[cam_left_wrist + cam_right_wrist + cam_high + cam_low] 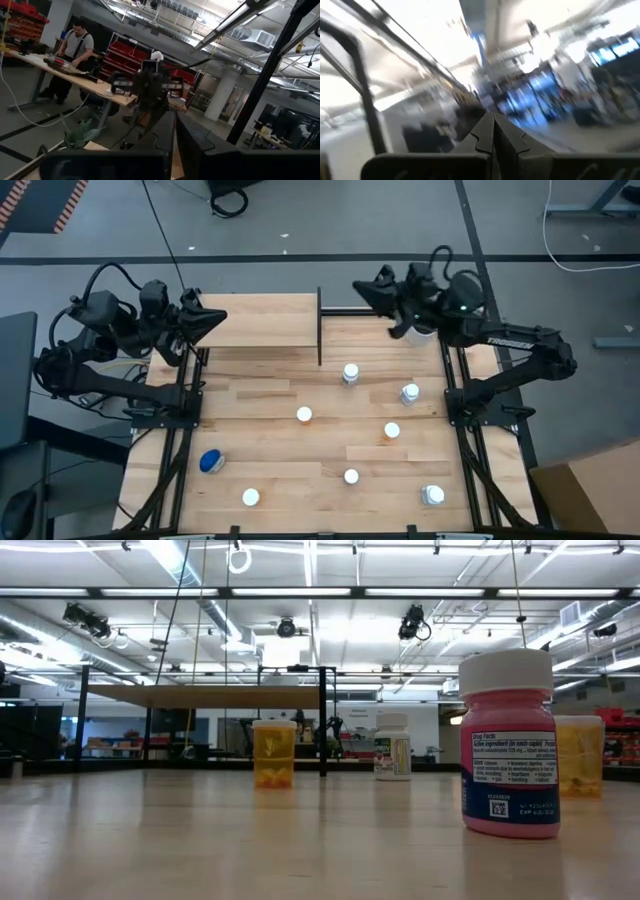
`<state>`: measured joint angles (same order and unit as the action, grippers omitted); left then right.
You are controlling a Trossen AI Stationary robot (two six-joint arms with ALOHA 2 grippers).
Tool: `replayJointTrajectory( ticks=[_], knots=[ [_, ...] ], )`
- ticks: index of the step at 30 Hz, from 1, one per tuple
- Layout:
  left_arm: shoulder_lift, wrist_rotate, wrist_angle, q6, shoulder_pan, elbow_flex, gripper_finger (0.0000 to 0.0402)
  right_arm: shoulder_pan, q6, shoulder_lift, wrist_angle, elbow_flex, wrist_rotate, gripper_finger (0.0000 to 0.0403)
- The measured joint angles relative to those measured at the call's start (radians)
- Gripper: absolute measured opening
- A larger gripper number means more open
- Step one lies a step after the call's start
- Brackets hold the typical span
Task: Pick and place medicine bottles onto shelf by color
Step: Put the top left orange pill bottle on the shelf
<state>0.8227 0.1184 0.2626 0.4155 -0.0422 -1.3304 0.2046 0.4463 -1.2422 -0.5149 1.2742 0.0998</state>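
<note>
Several small white-capped medicine bottles stand upright on the plank table, among them ones at the centre (304,414), toward the far side (350,372) and at the near right (433,495). A wider blue one (211,462) sits near the left. In the low view a pink bottle (508,745) stands closest, with an orange one (274,753) behind it. The light-wood shelf (265,320) stands at the far left on its black frame. My left gripper (224,320) hovers shut over the shelf's left end. My right gripper (356,288) is raised, shut and empty, beyond the shelf's right end.
A white pot (420,335) sits under my right arm at the far right; its green plant (80,132) shows in the left wrist view. The shelf's black upright (320,325) stands between the two grippers. A person (75,50) works at a bench beyond the table.
</note>
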Motion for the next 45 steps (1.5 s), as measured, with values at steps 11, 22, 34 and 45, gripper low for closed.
replayJointTrajectory(
  ticks=[11, 22, 34, 45],
  knots=[
    [0.019, 0.0, -0.003, -0.059, 0.0, 0.0, 0.0029, 0.003, 0.086, 0.009, -0.13, 0.001, 0.015, 0.0017],
    [0.049, 0.001, 0.0, -0.08, 0.001, 0.0, 0.0025, 0.003, -0.008, 0.008, 0.176, 0.001, 0.036, 0.0017],
    [0.069, 0.045, 0.331, -0.055, -0.001, 0.0, 0.0072, 0.001, -0.034, 0.008, 0.872, 0.0, 0.064, 0.0017],
    [0.115, 0.042, 0.6, -0.006, 0.0, 0.0, 0.0144, -0.004, -0.019, 0.008, 1.031, 0.0, 0.028, 0.0017]
  ],
)
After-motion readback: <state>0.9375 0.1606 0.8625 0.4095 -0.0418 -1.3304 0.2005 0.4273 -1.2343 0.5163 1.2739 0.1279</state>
